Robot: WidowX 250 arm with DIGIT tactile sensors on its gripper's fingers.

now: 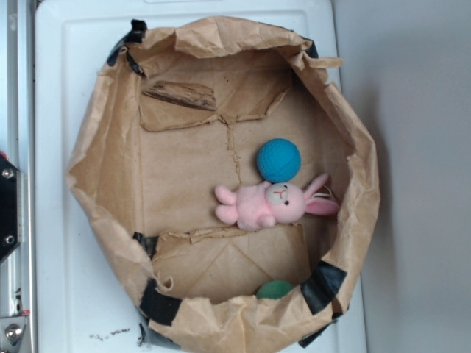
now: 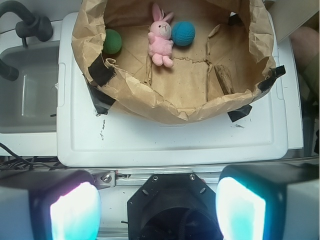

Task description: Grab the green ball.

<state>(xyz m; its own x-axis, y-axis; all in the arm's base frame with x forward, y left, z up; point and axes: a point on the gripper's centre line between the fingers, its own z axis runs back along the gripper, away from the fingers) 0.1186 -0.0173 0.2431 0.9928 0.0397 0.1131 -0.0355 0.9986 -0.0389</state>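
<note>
The green ball (image 1: 274,289) lies in the brown paper bag (image 1: 96,147) at its near corner, half hidden by the crumpled rim. The wrist view shows the green ball (image 2: 112,41) partly hidden by the rim, at the far left of the bag (image 2: 165,112), beside a strip of black tape. My gripper (image 2: 157,210) is open, its two pale fingers (image 2: 75,212) wide apart with nothing between them. It hangs outside the bag, well short of the ball, over the black robot base (image 2: 172,200). The gripper does not show in the exterior view.
A pink plush bunny (image 2: 161,36) and a larger teal-blue ball (image 2: 183,33) lie in the bag right of the green ball. The bag stands on a white lid (image 2: 175,145). A sink (image 2: 27,95) with a black faucet (image 2: 25,25) is at the left.
</note>
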